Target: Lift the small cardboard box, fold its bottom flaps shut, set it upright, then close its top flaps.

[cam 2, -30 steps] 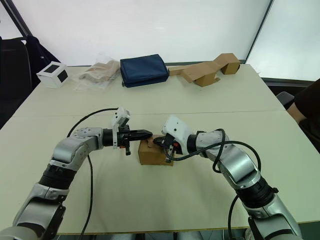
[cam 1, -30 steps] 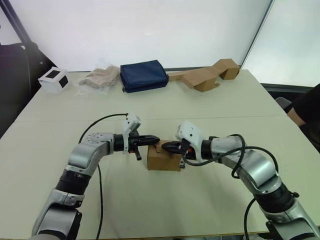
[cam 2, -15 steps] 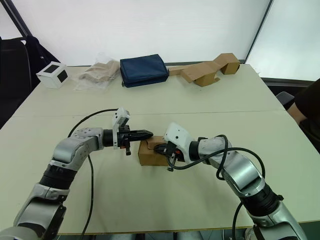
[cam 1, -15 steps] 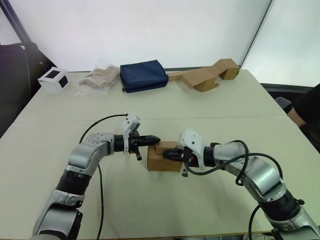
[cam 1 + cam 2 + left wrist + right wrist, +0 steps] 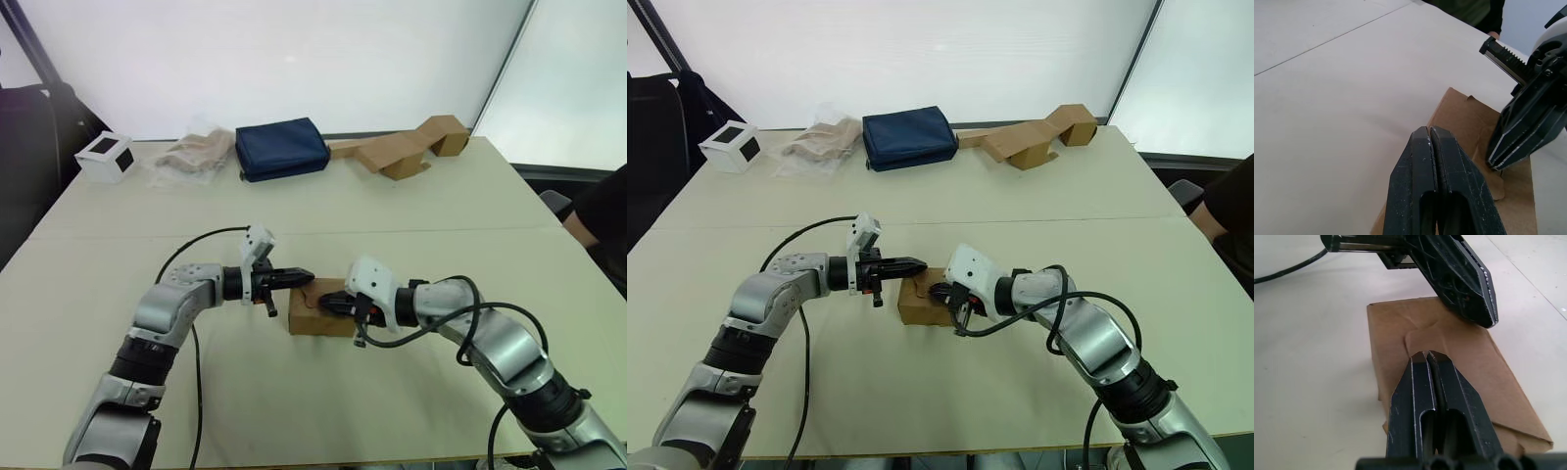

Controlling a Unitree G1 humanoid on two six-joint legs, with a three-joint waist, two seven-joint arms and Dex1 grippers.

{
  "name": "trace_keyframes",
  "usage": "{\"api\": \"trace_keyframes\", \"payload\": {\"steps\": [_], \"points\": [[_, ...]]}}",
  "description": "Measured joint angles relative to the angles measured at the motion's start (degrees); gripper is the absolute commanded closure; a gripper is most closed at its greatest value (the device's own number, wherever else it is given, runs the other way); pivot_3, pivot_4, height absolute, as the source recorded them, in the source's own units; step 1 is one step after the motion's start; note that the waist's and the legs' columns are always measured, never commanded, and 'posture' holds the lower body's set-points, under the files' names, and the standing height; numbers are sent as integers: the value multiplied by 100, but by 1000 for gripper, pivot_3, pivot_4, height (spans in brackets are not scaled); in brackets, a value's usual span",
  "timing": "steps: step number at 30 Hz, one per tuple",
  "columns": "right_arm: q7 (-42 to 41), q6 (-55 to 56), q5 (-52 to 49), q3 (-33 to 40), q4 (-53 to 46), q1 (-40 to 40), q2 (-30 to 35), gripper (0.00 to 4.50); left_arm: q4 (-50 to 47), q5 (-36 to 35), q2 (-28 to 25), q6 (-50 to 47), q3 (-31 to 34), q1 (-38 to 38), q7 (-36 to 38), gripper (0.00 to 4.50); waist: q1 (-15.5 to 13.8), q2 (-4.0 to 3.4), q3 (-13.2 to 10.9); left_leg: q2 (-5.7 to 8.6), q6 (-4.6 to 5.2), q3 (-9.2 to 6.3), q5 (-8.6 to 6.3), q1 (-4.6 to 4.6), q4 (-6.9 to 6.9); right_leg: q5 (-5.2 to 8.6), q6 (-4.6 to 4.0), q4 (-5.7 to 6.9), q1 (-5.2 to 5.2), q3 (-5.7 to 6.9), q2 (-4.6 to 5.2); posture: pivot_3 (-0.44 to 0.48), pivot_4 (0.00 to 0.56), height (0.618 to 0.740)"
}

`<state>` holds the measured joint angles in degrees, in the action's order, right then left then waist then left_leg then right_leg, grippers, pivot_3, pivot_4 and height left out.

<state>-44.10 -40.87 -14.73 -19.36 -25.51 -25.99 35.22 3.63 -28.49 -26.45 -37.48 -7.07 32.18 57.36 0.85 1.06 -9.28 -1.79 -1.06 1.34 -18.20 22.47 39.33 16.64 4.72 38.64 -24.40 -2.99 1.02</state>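
While the small cardboard box [image 5: 319,309] sits on the table [image 5: 411,206], we press on its upper face with both end effectors clenched and empty.

We judge the task late: the box rests upright between our arms, so its bottom flaps look already folded under, and the top flaps [image 5: 1449,347] lie nearly flat, with only the last pressing down left. From the left side of the box the left end effector [image 5: 306,276] reaches over its far top edge; from the right side the right end effector [image 5: 327,303] rests on the top. The head views give the layout, with the long folded cardboard strip [image 5: 397,152] well beyond the box. The right wrist view adds a curved tab cut in the top panel, and the left wrist view shows a flap edge slightly raised beside the right end effector's fingertips [image 5: 1520,139].
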Motion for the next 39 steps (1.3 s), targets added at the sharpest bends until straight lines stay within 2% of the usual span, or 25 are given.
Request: {"api": "trace_keyframes", "payload": {"steps": [11,24,39], "points": [[-75,-309,-483,290,-252,0,-221,4500,1,-191,84,-205,251,19,-140,4460,0,0,0,0,0,0,0,0,0,0,0,0,0,0,1,0,150,740],[-37,-228,-157,154,-114,0,-113,4500,-273,-301,88,-361,280,-41,-209,4460,1,0,0,0,0,0,0,0,0,0,0,0,0,0,1,0,150,740],[93,-440,-122,151,48,-31,-284,4500,-384,-263,74,-335,261,-90,-258,4460,0,0,0,0,0,0,0,0,0,0,0,0,0,0,1,0,150,740]]}}
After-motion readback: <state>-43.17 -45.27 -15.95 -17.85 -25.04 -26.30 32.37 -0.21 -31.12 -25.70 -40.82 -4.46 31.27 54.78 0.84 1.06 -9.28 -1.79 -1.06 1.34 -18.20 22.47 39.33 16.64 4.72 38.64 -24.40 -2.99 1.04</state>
